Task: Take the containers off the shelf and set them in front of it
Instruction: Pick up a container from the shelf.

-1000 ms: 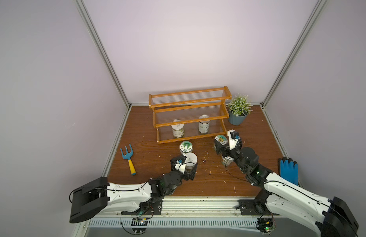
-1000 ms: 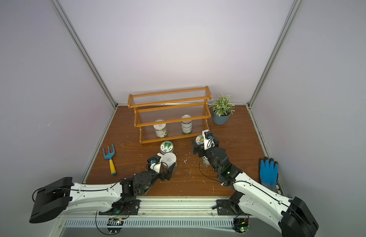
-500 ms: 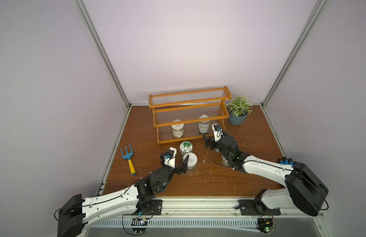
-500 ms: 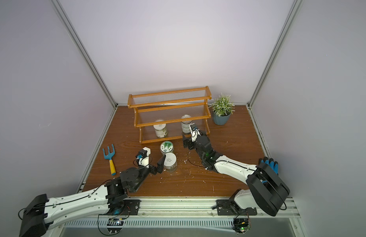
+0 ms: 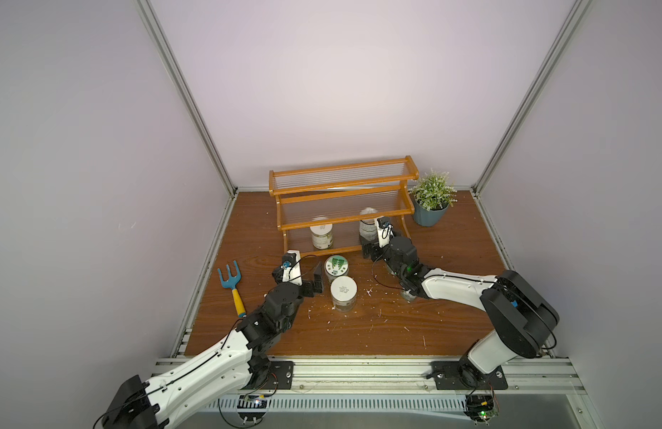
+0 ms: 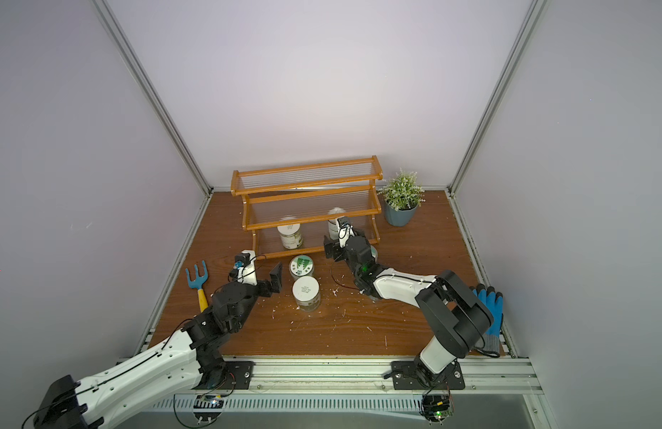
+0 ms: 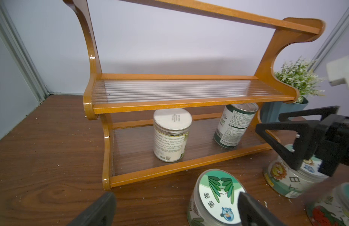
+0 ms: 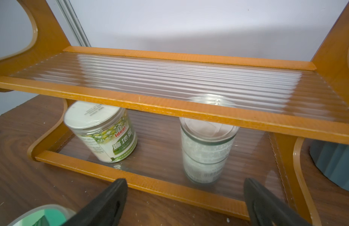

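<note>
Overhead, shelf tier [image 8: 169, 109] above silver can [image 8: 206, 150].

The left arm [image 5: 210, 367] and right arm [image 5: 455, 288] are built alike, with white shells between bulky black joints and thin black cables looped alongside. The left end effector [image 5: 301, 275] and right end effector [image 8: 187, 201] have black triangular fingers [image 7: 283, 140], screw-fastened, below a white camera housing [image 5: 293, 262]. A green light [image 5: 410, 266] glows on the right wrist.
</note>
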Robot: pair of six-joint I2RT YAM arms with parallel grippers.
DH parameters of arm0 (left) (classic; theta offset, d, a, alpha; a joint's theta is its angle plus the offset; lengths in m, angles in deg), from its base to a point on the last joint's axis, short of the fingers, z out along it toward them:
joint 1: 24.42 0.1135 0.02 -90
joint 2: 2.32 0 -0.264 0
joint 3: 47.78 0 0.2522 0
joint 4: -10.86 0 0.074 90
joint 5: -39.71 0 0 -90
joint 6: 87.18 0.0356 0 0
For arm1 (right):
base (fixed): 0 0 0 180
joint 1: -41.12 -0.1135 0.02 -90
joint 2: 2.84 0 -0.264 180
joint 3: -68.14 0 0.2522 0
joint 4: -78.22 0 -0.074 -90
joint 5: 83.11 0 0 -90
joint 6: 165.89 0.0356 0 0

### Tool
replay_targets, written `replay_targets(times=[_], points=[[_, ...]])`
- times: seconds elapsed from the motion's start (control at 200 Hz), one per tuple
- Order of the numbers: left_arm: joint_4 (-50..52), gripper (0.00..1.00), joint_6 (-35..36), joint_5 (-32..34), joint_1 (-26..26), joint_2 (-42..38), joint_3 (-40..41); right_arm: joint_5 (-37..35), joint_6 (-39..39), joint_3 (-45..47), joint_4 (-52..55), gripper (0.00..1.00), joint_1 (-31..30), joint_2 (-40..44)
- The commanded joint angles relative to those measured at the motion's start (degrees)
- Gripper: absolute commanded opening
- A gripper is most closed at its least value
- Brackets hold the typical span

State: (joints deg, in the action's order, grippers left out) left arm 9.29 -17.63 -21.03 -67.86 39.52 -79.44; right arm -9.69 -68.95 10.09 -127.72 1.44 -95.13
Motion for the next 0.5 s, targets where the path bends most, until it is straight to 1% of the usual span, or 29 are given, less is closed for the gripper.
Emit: replay_targets(times=[0.0, 0.22, 0.41, 0.495], points=[[-1.1, 1.0, -1.28, -5.06, 3.2, 2.81, -2.46, 0.93, -0.04, -2.59, -3.19, 0.99, 1.22, -0.81], [-3.94, 1.0, -0.1, -5.76, 4.5, 7.64, -4.26, 2.46, 0.18, -4.32, -4.37, 0.99, 2.63, -3.72], [-5.58, 1.0, -0.01, -6.27, 5.88, 8.93, -3.82, 4.05, -0.44, -7.16, -5.36, 0.99, 3.27, -7.78], [-5.81, 1.0, -0.34, -6.68, 6.35, 9.55, -3.82, 3.66, -0.59, -8.41, -5.21, 0.99, 3.49, -9.18]])
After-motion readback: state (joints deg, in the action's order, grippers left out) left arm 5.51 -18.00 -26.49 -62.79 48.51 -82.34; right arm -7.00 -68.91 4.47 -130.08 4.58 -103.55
